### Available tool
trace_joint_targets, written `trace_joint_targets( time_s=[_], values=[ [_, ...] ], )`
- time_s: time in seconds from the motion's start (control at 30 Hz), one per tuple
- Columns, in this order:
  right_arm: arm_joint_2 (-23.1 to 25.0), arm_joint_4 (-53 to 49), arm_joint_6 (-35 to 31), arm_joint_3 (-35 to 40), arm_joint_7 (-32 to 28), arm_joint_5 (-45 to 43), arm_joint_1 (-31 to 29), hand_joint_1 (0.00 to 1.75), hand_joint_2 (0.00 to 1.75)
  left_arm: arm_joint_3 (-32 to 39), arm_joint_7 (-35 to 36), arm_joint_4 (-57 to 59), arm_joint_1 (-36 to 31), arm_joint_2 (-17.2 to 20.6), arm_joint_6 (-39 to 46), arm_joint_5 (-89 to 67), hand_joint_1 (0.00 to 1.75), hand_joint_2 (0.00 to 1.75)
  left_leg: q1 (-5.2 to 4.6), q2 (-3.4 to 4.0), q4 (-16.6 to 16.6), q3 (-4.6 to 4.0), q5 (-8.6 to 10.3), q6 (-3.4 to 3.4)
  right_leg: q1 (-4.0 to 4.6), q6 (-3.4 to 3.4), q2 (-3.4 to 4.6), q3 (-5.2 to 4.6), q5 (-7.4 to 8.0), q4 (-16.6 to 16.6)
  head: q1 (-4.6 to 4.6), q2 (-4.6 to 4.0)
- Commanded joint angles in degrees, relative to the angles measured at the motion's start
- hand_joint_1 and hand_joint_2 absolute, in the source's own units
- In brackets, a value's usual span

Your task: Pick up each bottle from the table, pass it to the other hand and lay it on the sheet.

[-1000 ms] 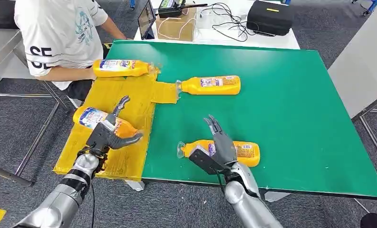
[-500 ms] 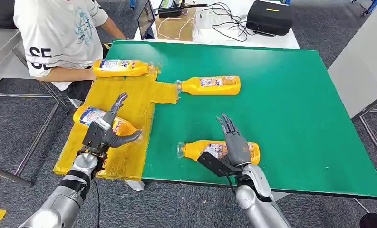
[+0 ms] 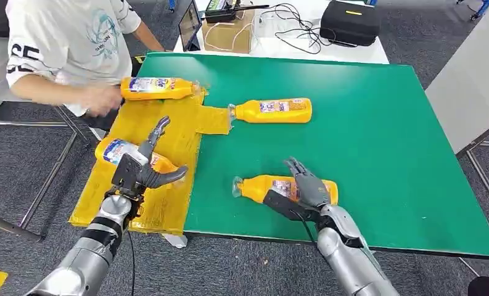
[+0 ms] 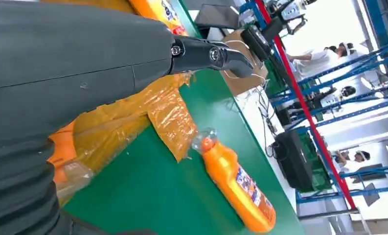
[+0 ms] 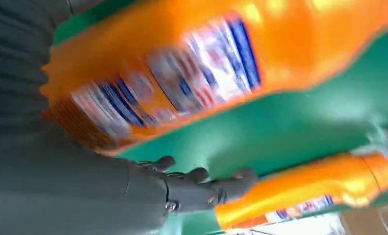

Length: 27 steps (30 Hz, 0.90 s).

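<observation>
Bottles lie on their sides: the nearest bottle (image 3: 285, 189) on the green table (image 3: 377, 123) under the right hand (image 3: 306, 192), which is open just above it and does not grip it. The left hand (image 3: 144, 171), fingers spread and empty, hovers over a second bottle (image 3: 119, 152) on the yellow sheet (image 3: 174, 142). A person's hand (image 3: 100, 98) touches a third bottle (image 3: 156, 88); a fourth bottle (image 3: 272, 110) lies just beside the sheet.

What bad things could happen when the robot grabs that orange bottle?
The near bottle lies on its round side on the smooth green table, so the right hand might roll it away. The left hand hovers beside a bottle on the yellow sheet and might bump it.
</observation>
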Motion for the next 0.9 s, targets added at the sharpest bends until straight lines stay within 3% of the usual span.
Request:
trace_joint_targets(
  time_s=[0.03, 0.27, 0.47, 0.7, 0.9],
  values=[
    [-2.3, 8.5, 1.8, 1.9, 1.3, 1.9, -1.6, 0.0, 1.75, 1.6, 0.2, 5.4, -3.9, -0.9, -1.8, -0.1, 0.0, 1.75, 0.07, -0.08, 0.0, 0.2, -0.05, -0.05, 0.07, -0.06, -0.11, 0.25, -0.07, -0.1, 0.0, 0.02],
    [-7.2, 6.5, 6.1, 4.3, 5.8, 6.5, -2.5, 0.0, 1.75, 1.8, 0.2, 5.2, -3.9, -0.7, -2.3, 0.0, 0.0, 1.75, 0.04, -0.15, 0.0, 0.21, -0.02, -0.03, 0.04, -0.04, -0.15, 0.29, -0.04, -0.1, 0.0, 0.0],
    [-7.2, 6.5, 6.1, 4.3, 5.8, 6.5, -2.5, 0.0, 1.75, 1.8, 0.2, 5.2, -3.9, -0.7, -2.3, 0.0, 0.0, 1.75, 0.05, -0.22, 0.0, 0.39, 0.0, -0.01, 0.05, -0.06, -0.17, 0.53, -0.04, -0.1, 0.02, 0.0],
    [-11.3, 0.5, 7.6, 4.6, 8.2, 8.5, -0.4, 0.0, 1.75, 2.1, 0.2, 4.5, -3.3, -0.3, -2.3, 0.1, 0.0, 1.75, 0.07, -0.28, 0.0, 0.53, -0.05, -0.03, 0.08, -0.09, -0.26, 0.67, -0.11, -0.1, -0.02, 0.0],
    [-11.9, -1.1, 8.6, 4.1, 8.6, 8.2, 0.2, 0.0, 1.75, 2.2, 0.2, 4.2, -3.1, -0.2, -2.7, 0.2, 0.0, 1.75, 0.04, -0.14, 0.0, 0.51, -0.06, -0.02, 0.05, -0.07, -0.12, 0.62, -0.07, -0.1, -0.02, 0.0]
  ],
)
